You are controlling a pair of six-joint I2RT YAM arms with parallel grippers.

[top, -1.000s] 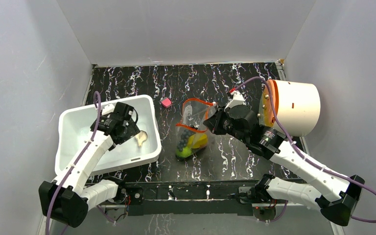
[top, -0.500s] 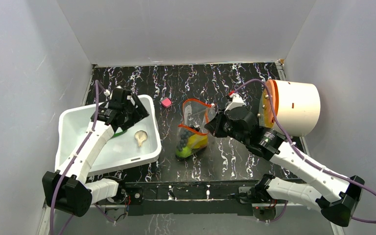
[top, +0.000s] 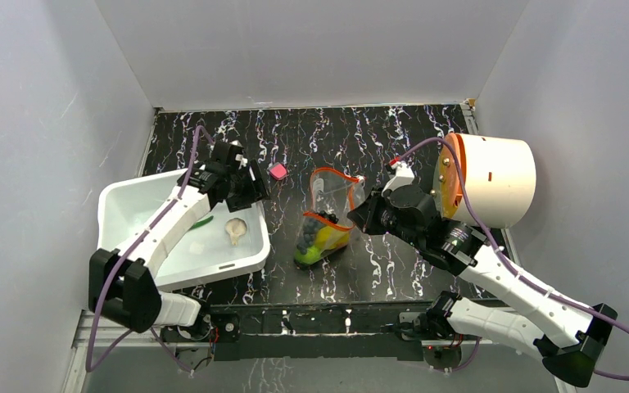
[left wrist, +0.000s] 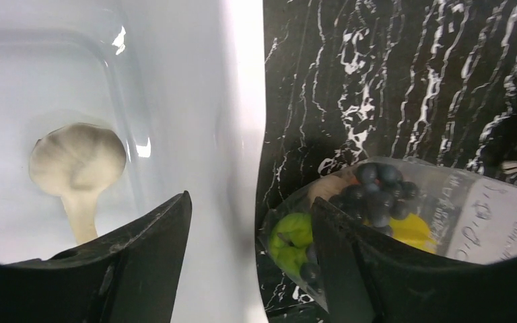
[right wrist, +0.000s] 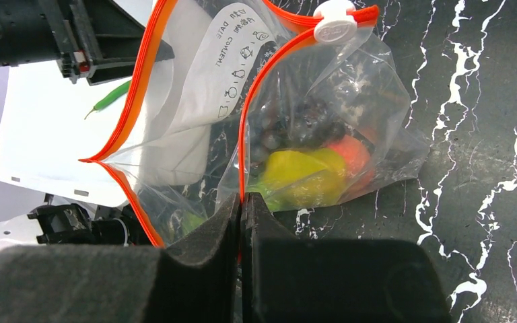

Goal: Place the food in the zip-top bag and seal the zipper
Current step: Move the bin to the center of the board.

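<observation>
The clear zip-top bag [top: 328, 214] stands mid-table with its mouth open, and its orange-red zipper [right wrist: 262, 81] ends in a white slider [right wrist: 334, 20]. Inside the bag are a yellow piece [right wrist: 303, 171], an orange ball [right wrist: 350, 155], a green ball [left wrist: 293, 232] and dark grapes [left wrist: 373, 192]. My right gripper [right wrist: 242, 202] is shut on the zipper strip at the bag's right side [top: 359, 214]. My left gripper [top: 246, 184] is open and empty, above the white bin's right rim [left wrist: 250, 269]. The beige garlic [left wrist: 77, 158] and the long green pod [right wrist: 111, 97] lie in the bin.
The white plastic bin [top: 131, 205] sits at the left, close beside the bag. A small pink block [top: 278, 171] lies just right of the bin's far right corner. A large white cylinder with an orange rim [top: 491, 180] lies at the right edge.
My left arm swung right to the bin's right rim, empty. My right gripper kept its hold on the bag and shifted slightly right.
</observation>
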